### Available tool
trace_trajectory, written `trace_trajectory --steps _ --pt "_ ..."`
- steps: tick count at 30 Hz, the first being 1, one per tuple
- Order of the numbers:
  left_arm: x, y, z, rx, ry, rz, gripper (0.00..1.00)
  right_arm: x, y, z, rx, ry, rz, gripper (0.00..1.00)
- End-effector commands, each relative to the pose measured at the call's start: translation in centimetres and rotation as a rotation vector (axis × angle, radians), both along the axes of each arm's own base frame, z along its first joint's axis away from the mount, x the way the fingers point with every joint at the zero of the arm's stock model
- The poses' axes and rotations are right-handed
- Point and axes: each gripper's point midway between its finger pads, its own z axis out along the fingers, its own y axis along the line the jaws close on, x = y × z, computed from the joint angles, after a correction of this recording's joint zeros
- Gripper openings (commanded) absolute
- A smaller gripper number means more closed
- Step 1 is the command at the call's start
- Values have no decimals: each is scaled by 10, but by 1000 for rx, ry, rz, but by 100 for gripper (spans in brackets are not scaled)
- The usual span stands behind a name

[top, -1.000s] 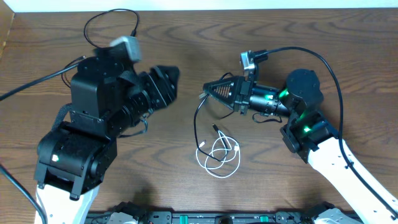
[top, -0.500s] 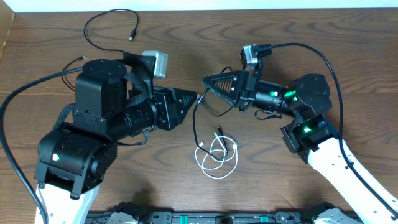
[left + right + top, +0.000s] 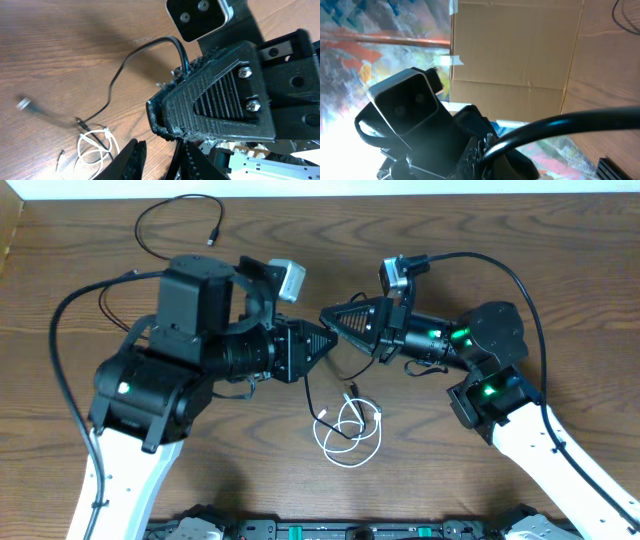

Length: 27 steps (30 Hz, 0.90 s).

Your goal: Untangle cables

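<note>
My right gripper (image 3: 328, 315) is clamped partway along a black cable (image 3: 111, 90). From there it hangs down to the table (image 3: 500, 240) and runs into the white cable (image 3: 350, 430), which is coiled between the arms. My left gripper (image 3: 159, 162) sits tip to tip with the right one, its jaws a little apart and holding nothing. A second black cable (image 3: 170, 210) lies looped at the far left, well apart.
</note>
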Motion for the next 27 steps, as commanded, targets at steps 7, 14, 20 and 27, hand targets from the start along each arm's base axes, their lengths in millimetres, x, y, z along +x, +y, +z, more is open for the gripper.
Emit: trace_trajectory --steps 7,14,20,27 --pt "-5 0 16 -23 -69 -18 25 7 -12 4 -3 -18 -36 1" --pt "-11 7 29 -27 -132 4 25 7 -12 3 -6 -17 -36 1" --pt "-9 6 22 -16 -104 5 25 7 -12 3 -6 -17 -32 1" --pt "-5 4 5 12 -30 4 25 7 -12 3 -6 -17 -32 1"
